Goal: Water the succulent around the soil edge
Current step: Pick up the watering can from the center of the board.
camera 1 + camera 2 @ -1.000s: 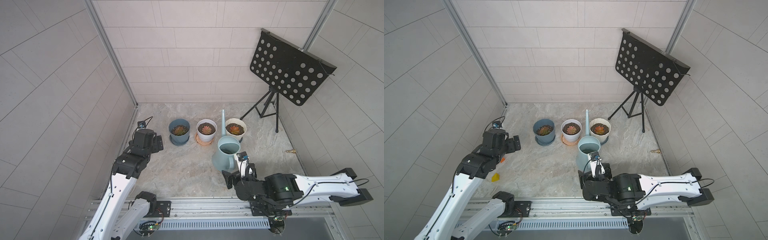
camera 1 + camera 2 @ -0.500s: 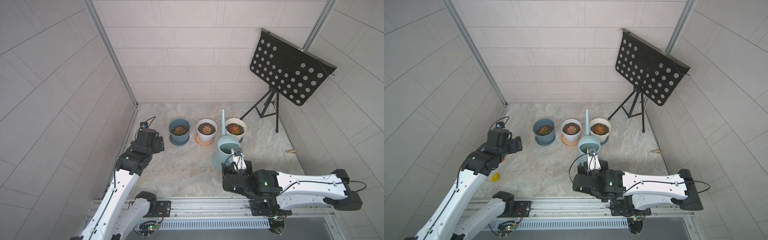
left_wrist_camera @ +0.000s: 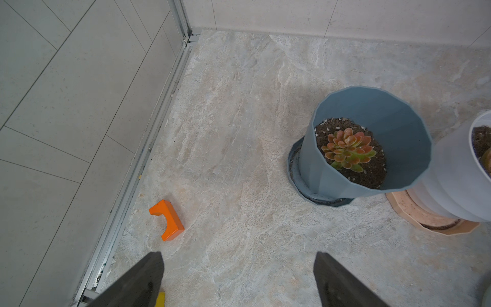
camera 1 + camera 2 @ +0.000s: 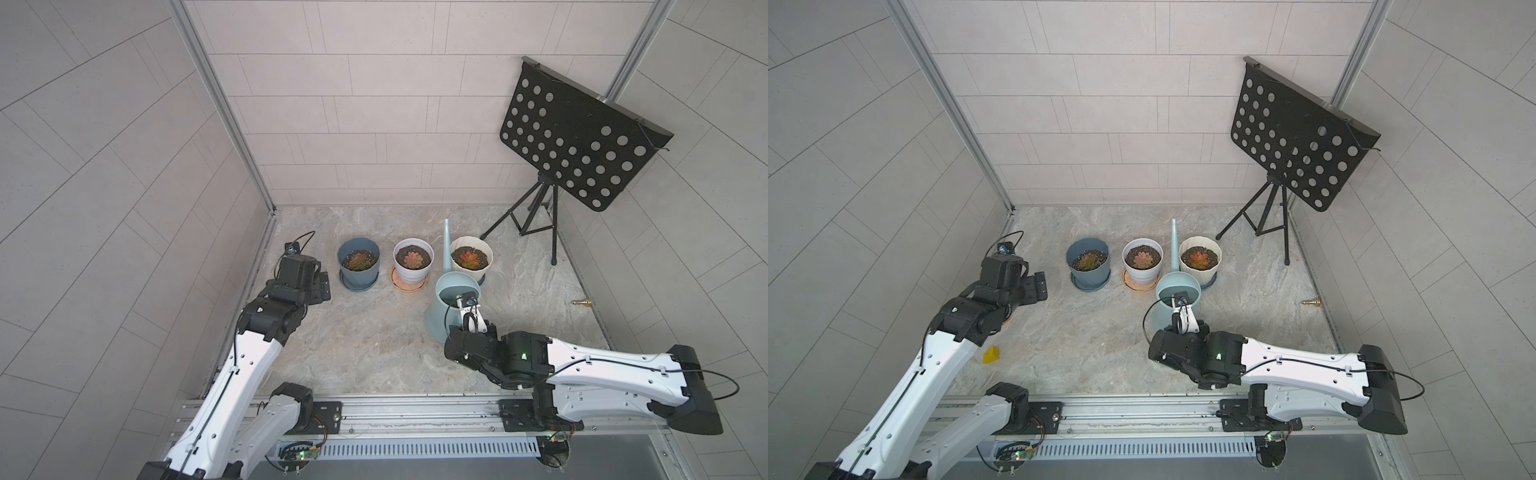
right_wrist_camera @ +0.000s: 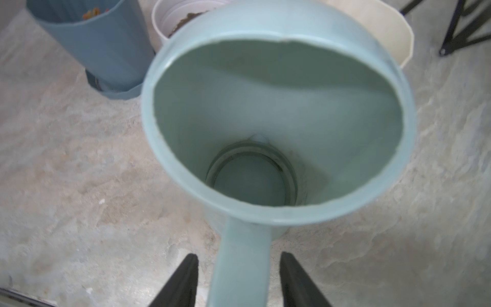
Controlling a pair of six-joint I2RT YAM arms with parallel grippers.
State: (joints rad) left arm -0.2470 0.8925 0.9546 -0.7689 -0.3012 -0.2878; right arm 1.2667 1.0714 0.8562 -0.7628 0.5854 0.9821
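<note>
1. My left fingers (image 3: 143, 281) were spread wide, empty; a succulent (image 3: 348, 151) sat ahead, to their right.
2. My right fingers (image 5: 183, 279) straddled the handle (image 5: 241, 265) of the watering can (image 5: 265, 119), not quite pinching; its length ran straight ahead between them.

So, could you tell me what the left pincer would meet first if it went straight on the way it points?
Probably the bare marble floor: the open left pincer aims between the orange U-shaped block and the blue faceted pot, though depth is unclear.
</note>
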